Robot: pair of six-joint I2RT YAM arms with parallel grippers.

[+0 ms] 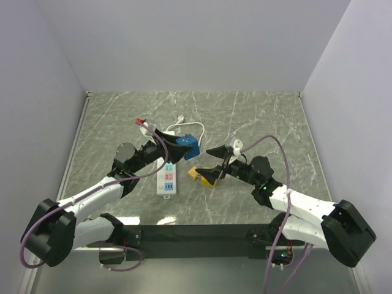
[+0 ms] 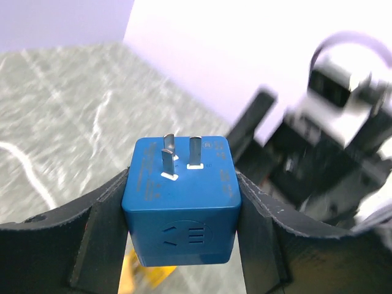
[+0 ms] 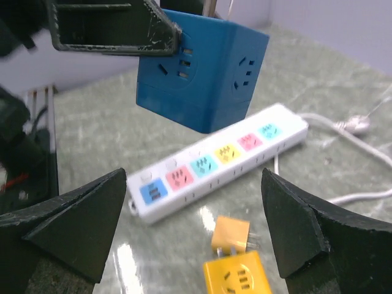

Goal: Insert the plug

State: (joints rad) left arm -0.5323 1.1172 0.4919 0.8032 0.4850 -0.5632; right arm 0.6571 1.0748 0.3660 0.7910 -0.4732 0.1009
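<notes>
Left gripper (image 2: 182,236) clamped on blue plug (image 2: 180,205), raised clear of power strip (image 3: 214,162) | right gripper (image 3: 190,223) spread wide, holding nothing

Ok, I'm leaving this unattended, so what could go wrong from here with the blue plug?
The blue plug points its prongs at the left wrist camera, not the power strip, so turning it in the left gripper may loosen the hold. The strip lies unheld; pushing could slide it. The open right gripper hangs near two yellow adapters and might knock them.
</notes>
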